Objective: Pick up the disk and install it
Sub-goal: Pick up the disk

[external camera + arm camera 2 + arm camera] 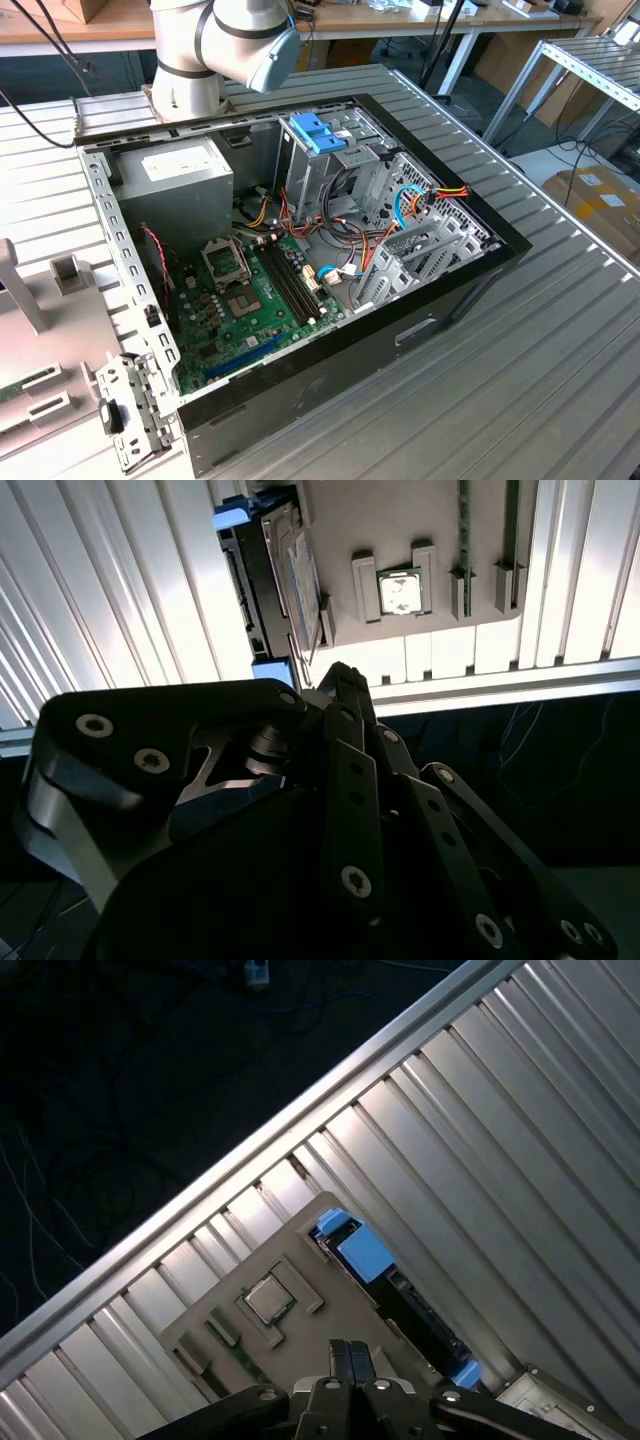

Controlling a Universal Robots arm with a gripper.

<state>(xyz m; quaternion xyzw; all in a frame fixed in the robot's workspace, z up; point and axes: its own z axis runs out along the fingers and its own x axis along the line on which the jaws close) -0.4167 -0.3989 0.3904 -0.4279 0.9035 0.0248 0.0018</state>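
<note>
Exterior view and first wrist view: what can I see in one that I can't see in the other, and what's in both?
The exterior view gives the open black computer case with its green circuit board, grey power-supply box and light-blue plastic latch. The first wrist view gives the disk, a flat black hard drive with blue side pieces, at the edge of a grey holder plate beside a square silver chip, with the shut black tool near it. Both have the ribbed silver metal table.

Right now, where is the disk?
In the second wrist view the disk stands on edge along the grey fixture plate, beside the processor chip, just beyond the gripper.
</note>
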